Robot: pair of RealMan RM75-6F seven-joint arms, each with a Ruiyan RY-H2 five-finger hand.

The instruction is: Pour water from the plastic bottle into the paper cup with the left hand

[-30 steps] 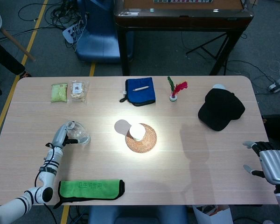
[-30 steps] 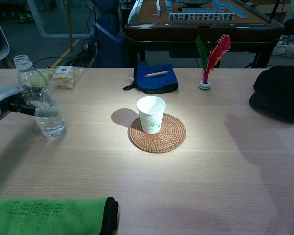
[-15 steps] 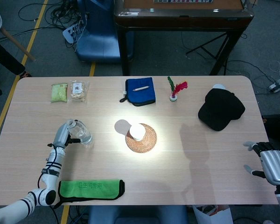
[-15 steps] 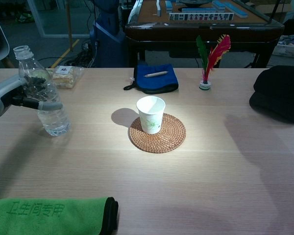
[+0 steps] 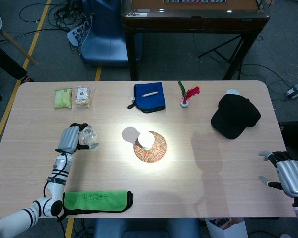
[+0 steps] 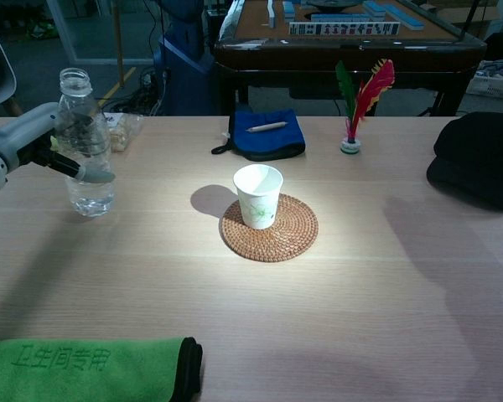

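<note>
I am holding the plastic bottle [image 6: 84, 142] in the left robot hand [image 6: 35, 144], fingers wrapping its middle, at the left edge of the chest view. The bottle is standing upright, uncapped, water sitting low in it; whether its base is touching the table [image 6: 360, 276] or just above it I cannot tell. The paper cup [image 6: 257, 195] is sitting upright on the woven coaster [image 6: 269, 228] at frame centre, well apart from the bottle and to its right.

Step in hand, as I judge it: carrying the bottle across to the cup. To do it well I am planning to keep the bottle vertical while travelling, bring the neck just beside and above the cup rim, then tilt slowly; the cup looks light and could tip if the neck is knocking it. With so little water, a steep tilt is likely needed, so the grip must not be slipping.

View notes: the chest view is giving the bottle's profile, open mouth and water level, but not the right robot hand [image 5: 288, 176]. The head view is showing that hand at lower right, off the table edge, fingers spread and holding nothing, and also the top-down gap between left robot hand [image 5: 70, 139] and cup [image 5: 145, 140].
</note>
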